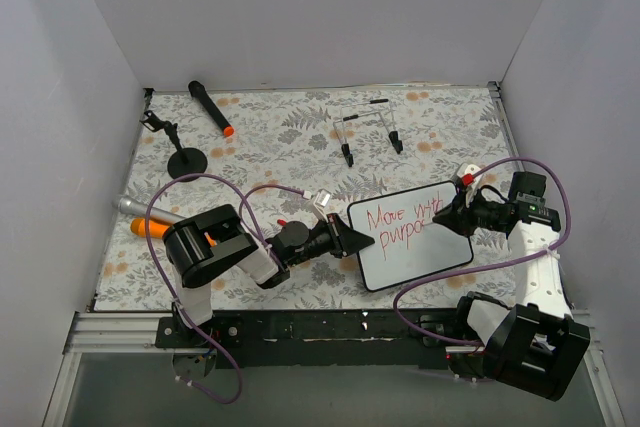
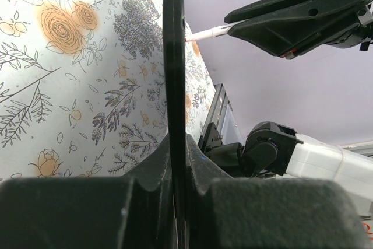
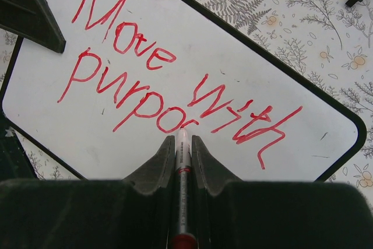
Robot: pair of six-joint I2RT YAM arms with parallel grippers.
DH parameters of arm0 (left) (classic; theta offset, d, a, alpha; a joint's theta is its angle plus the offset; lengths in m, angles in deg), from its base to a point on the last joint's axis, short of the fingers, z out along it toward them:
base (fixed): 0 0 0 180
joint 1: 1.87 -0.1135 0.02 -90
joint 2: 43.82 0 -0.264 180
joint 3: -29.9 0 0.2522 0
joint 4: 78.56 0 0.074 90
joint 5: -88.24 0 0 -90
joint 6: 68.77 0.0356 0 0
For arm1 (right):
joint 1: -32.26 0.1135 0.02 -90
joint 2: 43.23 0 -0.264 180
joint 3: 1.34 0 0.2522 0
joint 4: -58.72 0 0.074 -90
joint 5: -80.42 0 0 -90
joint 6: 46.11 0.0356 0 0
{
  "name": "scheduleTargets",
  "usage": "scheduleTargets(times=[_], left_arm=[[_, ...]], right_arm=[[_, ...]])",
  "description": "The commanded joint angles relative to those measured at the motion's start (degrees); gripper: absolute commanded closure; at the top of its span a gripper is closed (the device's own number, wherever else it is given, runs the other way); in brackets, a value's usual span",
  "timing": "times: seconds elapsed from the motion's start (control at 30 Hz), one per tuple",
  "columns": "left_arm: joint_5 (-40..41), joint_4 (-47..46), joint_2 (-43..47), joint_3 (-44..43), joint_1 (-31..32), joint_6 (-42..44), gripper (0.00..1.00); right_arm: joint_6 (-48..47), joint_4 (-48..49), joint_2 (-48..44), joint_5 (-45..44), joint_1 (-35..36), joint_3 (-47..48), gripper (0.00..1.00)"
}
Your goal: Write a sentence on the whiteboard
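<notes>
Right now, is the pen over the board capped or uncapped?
Uncapped. The pen in the right gripper shows a bare tip, at the end of the red lettering "purpo" on the whiteboard.

Glossy whiteboard [image 3: 262, 68], matt plastic right hand [image 3: 182, 140]

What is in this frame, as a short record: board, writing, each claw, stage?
board: whiteboard, on the flowered table
writing: red sentence, reads "Move with purpo", last word unfinished
left claw: shut on the whiteboard's left edge
right claw: shut on a marker, tip at the end of "purpo"
stage: writing under way, not complete
</notes>
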Motion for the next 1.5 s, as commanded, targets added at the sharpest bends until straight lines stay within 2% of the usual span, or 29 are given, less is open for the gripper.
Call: scheduleTargets(times=[0.0, 0.27, 0.6, 1.1, 1.47], left_arm=[[-0.2, -8.8, 1.0, -0.2, 0.5, 2.5, 1.0], [-0.2, -9.1, 1.0, 0.0, 0.5, 2.5, 1.0], [-0.3, -9.3, 0.9, 0.1, 0.4, 2.5, 1.0], [-0.4, -9.9, 0.7, 0.2, 0.4, 2.4, 1.0], [-0.4, -9.9, 0.7, 0.3, 0.4, 2.5, 1.0]], right_arm=[[-0.5, -0.7, -0.7, -2.8, 0.3, 0.7, 0.99], [2.9, 2.5, -2.6, -6.0, 0.2, -0.3, 0.99], [-0.5, -1.6, -2.4, -6.5, 0.2, 0.1, 0.99], [-5.3, -8.1, -0.1, -3.1, 0.4, 2.5, 0.99], [-0.9, -4.5, 0.5, 0.2, 1.3, 4.2, 0.99]])
